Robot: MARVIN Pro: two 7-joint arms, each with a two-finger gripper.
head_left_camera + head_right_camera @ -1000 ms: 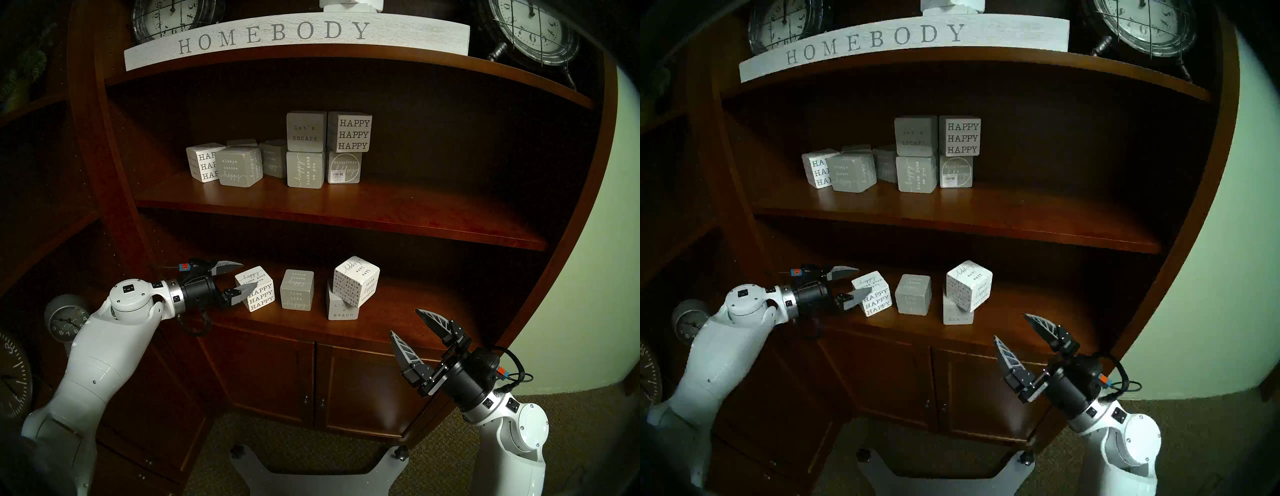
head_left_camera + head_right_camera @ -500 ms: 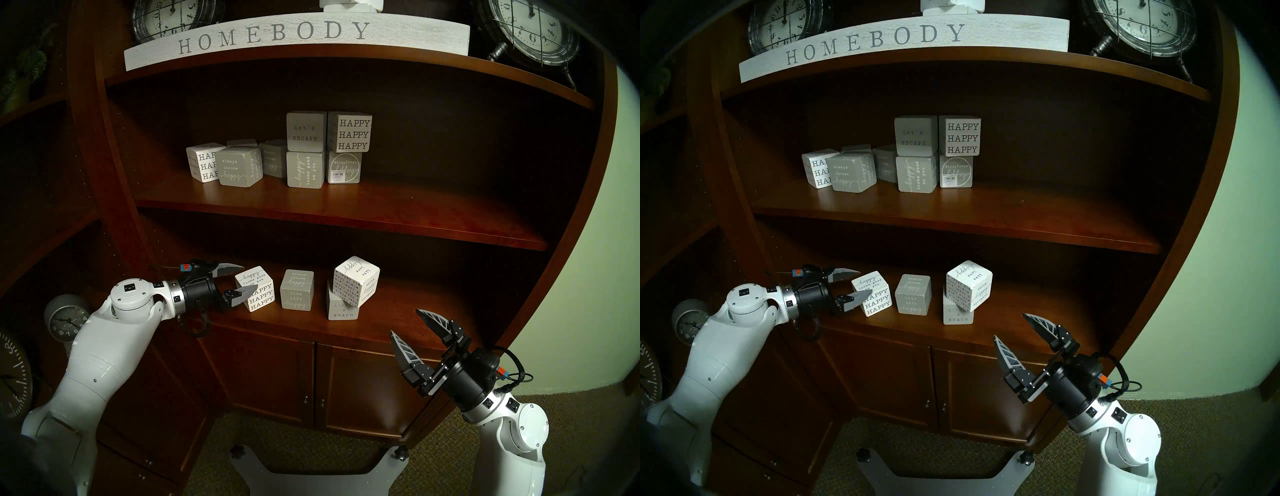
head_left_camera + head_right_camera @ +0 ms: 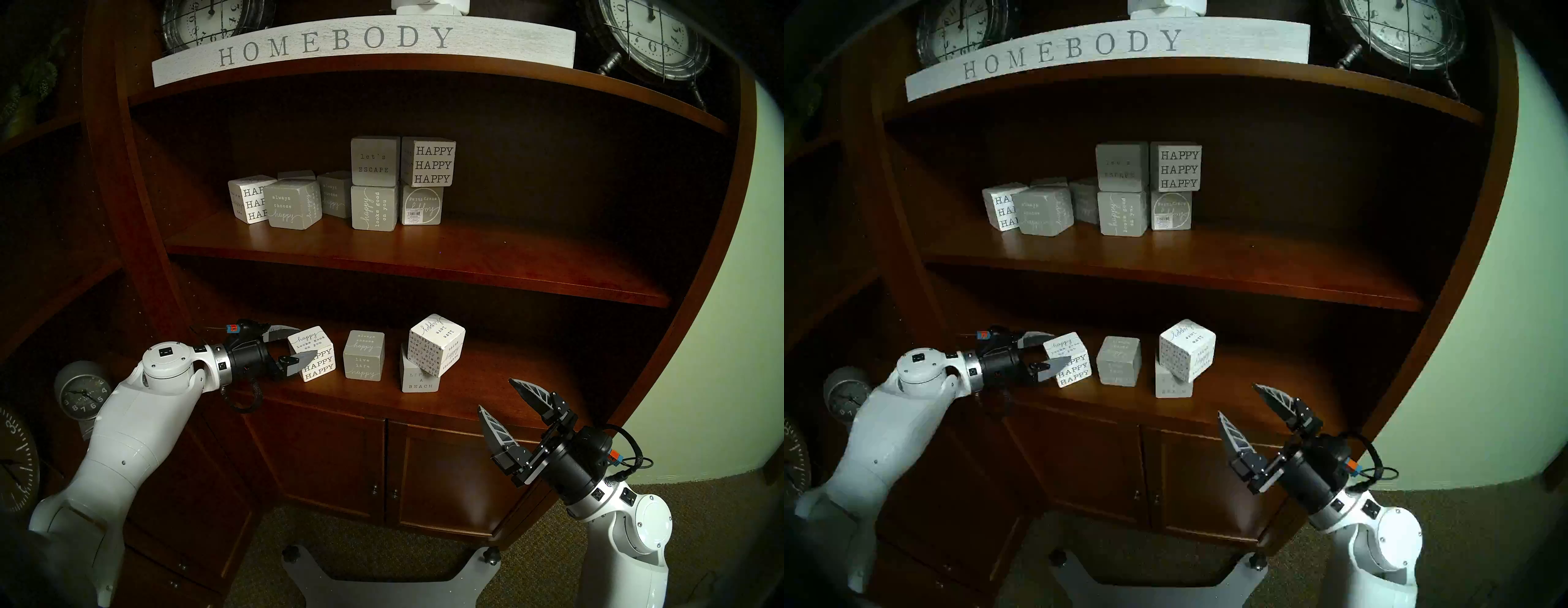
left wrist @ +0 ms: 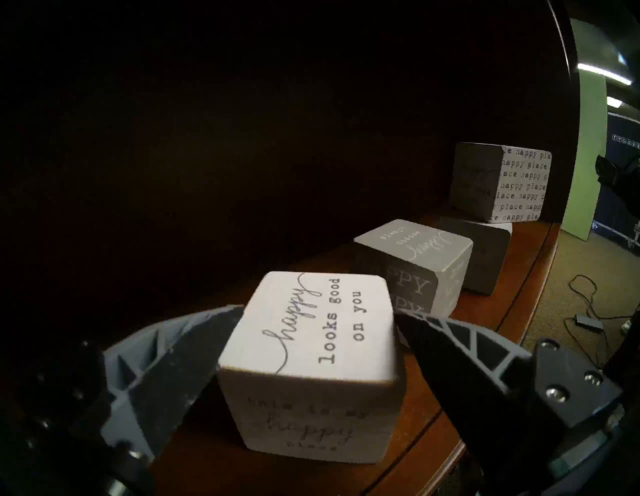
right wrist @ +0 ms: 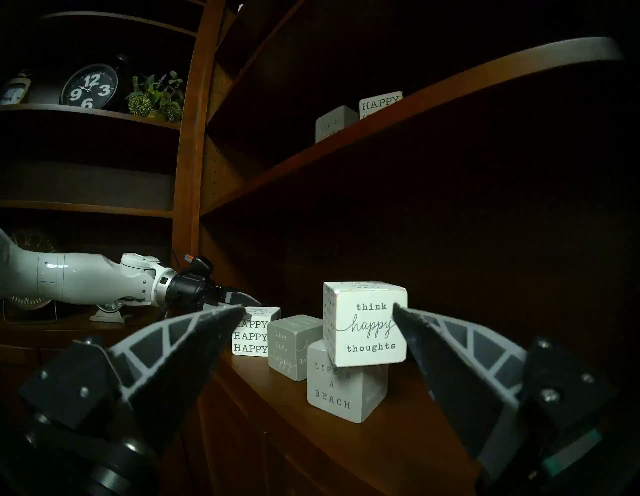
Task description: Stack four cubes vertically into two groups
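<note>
The wooden shelf unit (image 3: pixel 424 407) carries the four task cubes on its lowest open shelf. At the right, the white "think happy thoughts" cube (image 5: pixel 367 325), one side printed over and over with "happy place", sits skewed on top of the pale grey "LIFE'S A BEACH" cube (image 5: pixel 337 388). Just to their left stands the grey "live life happy" cube (image 3: pixel 364 361), with "always choose happy" on its top. Farthest left is the white "HAPPY HAPPY HAPPY" cube (image 3: pixel 316 354), its top reading "happy looks good on you".

The left gripper (image 3: pixel 303 342) has its fingers spread on either side of that white cube, which rests on the shelf between them; whether they touch it is unclear. The right gripper (image 3: pixel 498 397) hangs in front of the shelf, fingers wide apart and holding nothing.

Above, a white sign (image 3: pixel 365 46) reads "HOMEBODY".
</note>
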